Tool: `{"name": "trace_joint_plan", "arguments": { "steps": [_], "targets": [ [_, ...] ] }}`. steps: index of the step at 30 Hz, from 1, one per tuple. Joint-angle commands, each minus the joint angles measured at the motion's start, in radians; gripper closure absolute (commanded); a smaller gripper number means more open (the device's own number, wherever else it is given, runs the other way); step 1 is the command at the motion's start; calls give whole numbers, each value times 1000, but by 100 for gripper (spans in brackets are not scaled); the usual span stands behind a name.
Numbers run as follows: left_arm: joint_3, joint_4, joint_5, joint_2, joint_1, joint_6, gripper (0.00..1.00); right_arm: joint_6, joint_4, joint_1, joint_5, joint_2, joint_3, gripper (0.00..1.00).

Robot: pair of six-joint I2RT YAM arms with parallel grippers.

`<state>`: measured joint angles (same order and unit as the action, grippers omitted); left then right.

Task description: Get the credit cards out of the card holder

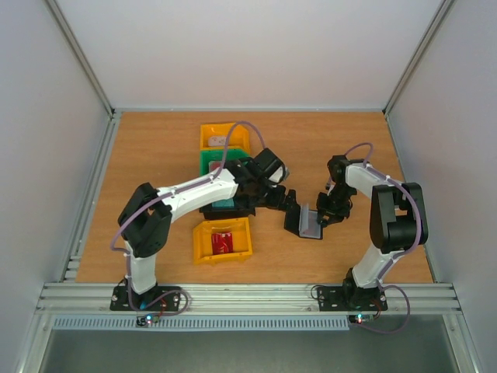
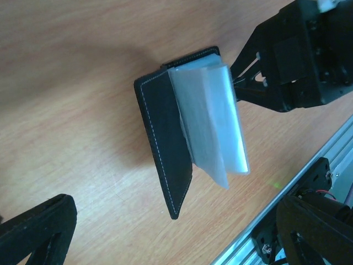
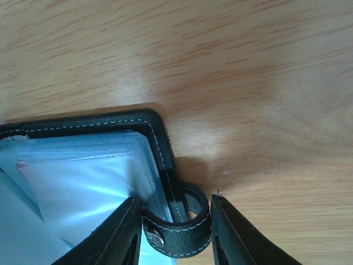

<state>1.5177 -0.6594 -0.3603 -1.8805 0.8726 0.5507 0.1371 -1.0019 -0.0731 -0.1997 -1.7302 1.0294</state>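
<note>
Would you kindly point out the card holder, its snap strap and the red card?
card holder [image 2: 165,149], left wrist view, on the black outer cover.
snap strap [image 3: 179,229], right wrist view, middle of the loop.
red card [image 1: 223,243], top external view, its middle.

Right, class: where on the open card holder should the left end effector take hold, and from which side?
Probably the free edge of the clear sleeves, approached from the side of the black cover. The card holder sits open, its sleeves fanned loose, and the right end effector clamps its snap strap, so that corner is taken.
</note>
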Motion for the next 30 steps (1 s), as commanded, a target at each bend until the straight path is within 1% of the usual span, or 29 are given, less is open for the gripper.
{"name": "trace_joint_plan", "arguments": {
  "steps": [1,9,13,18,22,25,27,28,29,30],
  "targets": [
    [13,67,-18,-41,31,74,1,13,22,5,53,-9,-21,65],
    [49,142,-89,-153,70,128,1,14,31,5,15,6,-28,64],
    [77,138,-64,-205,81,96,1,19,31,4,-20,14,-28,62],
    [93,167,-43,-226,89,64,1,10,56,5,-127,7,-36,55],
    [104,181,-69,-237,91,53,1,-20,82,4,-193,4,-35,50],
    [85,189,-78,-216,91,47,1,-40,85,4,-225,15,-24,46],
    [56,199,-87,-200,91,57,3,-50,85,4,-231,20,-20,46],
    [40,208,-94,-196,91,62,6,-56,91,3,-233,21,-22,45],
    [23,217,-100,-195,90,70,12,-60,96,3,-238,20,-26,45],
    [5,229,-107,-193,89,77,21,-63,104,2,-244,17,-29,45]
  ]
}}
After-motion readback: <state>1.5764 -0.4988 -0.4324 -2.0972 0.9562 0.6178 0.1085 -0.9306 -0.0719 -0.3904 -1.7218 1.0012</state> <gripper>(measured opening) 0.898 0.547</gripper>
